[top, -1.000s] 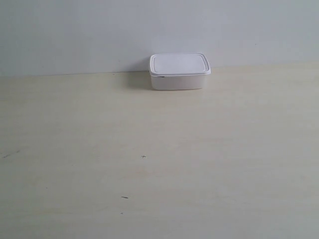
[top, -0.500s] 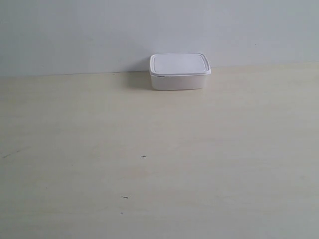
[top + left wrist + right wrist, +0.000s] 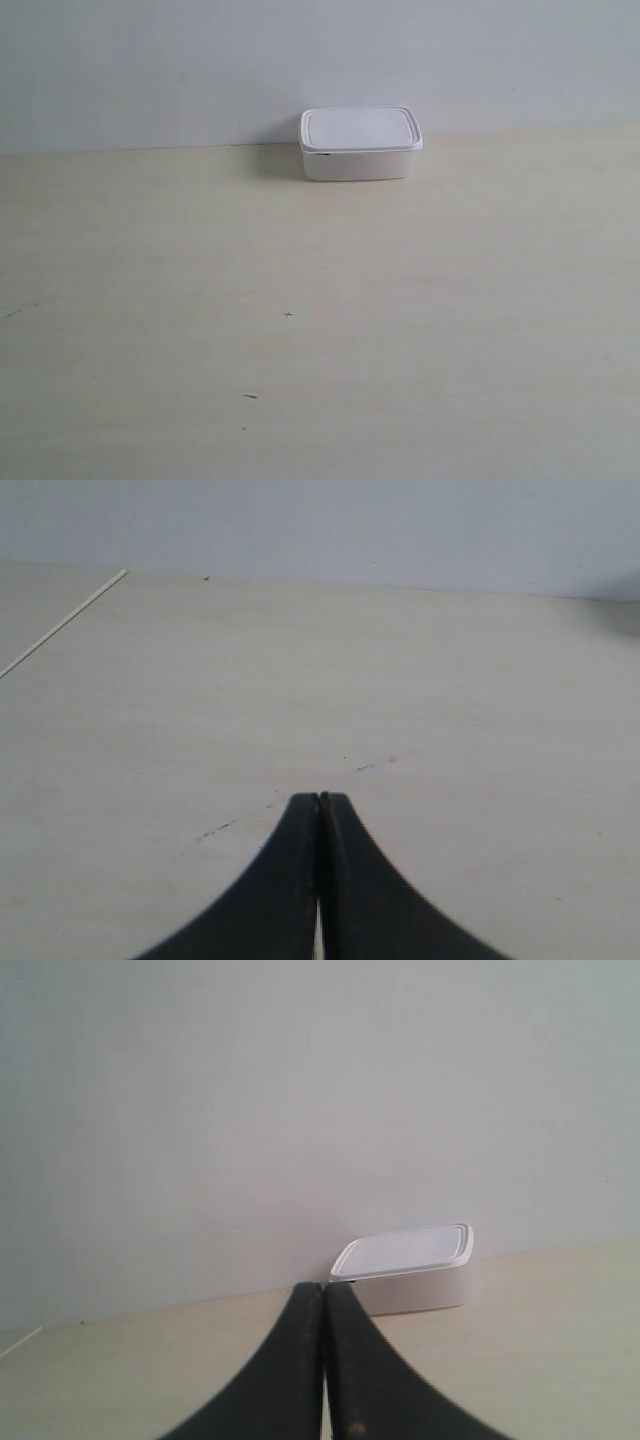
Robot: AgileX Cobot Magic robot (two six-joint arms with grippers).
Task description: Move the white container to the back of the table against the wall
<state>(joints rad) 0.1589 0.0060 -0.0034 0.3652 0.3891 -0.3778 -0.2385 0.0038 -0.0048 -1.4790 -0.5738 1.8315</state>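
The white container (image 3: 360,144) stands lidded at the back of the cream table (image 3: 320,320), its rear edge against the pale wall (image 3: 200,70). No arm shows in the exterior view. The right wrist view has the white container (image 3: 410,1270) some way beyond my right gripper (image 3: 324,1287), whose black fingers are pressed together with nothing between them. My left gripper (image 3: 320,797) is shut too, empty, over bare table (image 3: 300,680), and the container is out of that view.
A few tiny dark specks (image 3: 288,315) mark the tabletop. The table's side edge (image 3: 60,625) shows as a thin line in the left wrist view. Nothing else stands on the surface.
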